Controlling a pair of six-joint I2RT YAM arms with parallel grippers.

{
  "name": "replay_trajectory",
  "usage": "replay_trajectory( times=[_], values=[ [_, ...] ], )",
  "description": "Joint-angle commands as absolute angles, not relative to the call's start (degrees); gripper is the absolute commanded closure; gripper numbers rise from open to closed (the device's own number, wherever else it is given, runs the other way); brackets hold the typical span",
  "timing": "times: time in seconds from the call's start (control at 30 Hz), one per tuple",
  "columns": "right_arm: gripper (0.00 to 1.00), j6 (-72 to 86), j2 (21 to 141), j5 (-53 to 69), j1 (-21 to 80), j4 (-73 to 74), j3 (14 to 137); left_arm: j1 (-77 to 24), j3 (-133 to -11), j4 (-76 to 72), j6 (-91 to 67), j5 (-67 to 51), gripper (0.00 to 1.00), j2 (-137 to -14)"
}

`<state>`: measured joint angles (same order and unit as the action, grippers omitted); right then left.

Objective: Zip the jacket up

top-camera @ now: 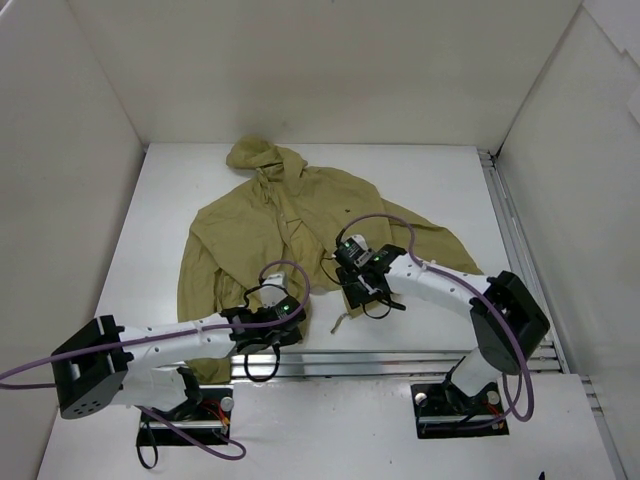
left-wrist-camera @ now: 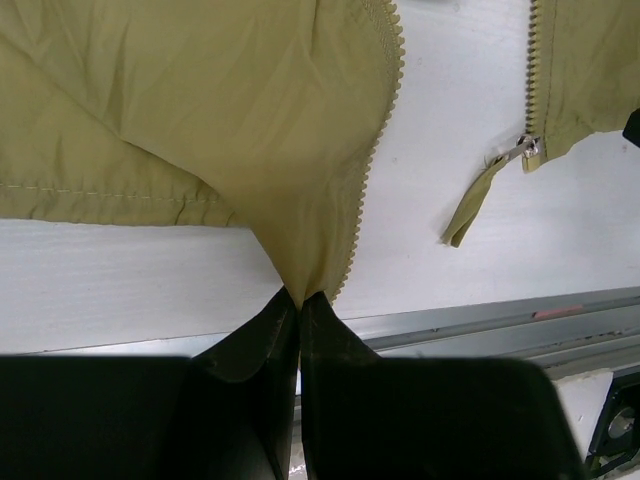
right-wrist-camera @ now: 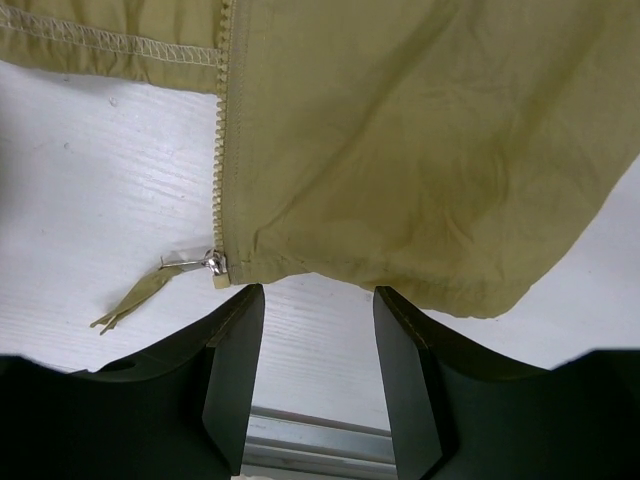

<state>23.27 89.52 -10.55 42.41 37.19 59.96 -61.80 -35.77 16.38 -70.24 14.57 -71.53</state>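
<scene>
Jacket (top-camera: pixel 290 225) lies unzipped, pinched by the left tool (left-wrist-camera: pixel 300 297); right tool (right-wrist-camera: pixel 318 295) part open.

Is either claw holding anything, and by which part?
Left claw pinches the jacket at its bottom corner by the zipper teeth; right claw open, holding nothing.

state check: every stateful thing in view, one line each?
jacket: spread flat, front unzipped, the two tooth rows apart at the hem.
zipper slider: at the bottom end of its tooth row, not joined to the other side.
pull tab: lying out sideways, not gripped.
left gripper: shut on the jacket, pinching the hem corner of the slider-less panel.
right gripper: open, holding nothing, just short of the hem beside the slider.
</scene>
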Motion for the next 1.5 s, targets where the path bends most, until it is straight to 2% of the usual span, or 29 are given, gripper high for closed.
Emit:
replay_trajectory(
  times=[0.0,1.13,1.33,1.47],
  values=[
    [0.56,21.8,90.7,-9.5,42.37,35.25,59.77,-61.44,-37.35,14.5,-70.05,14.85,1.0,-71.54],
    [0.54,23.64,95.71,-7.3,42.01,29.45,56.34,-61.44,-36.47,14.24,-70.22,14.59,1.0,-71.19],
    [0.65,24.96,96.76,-5.19,42.01,27.96,55.2,-61.44,-36.21,14.33,-70.58,14.33,1.0,-71.19],
    [0.85,26.98,98.87,-3.43,42.19,24.36,52.92,-61.44,-35.77,14.68,-70.84,14.33,1.0,-70.32]
  ],
)
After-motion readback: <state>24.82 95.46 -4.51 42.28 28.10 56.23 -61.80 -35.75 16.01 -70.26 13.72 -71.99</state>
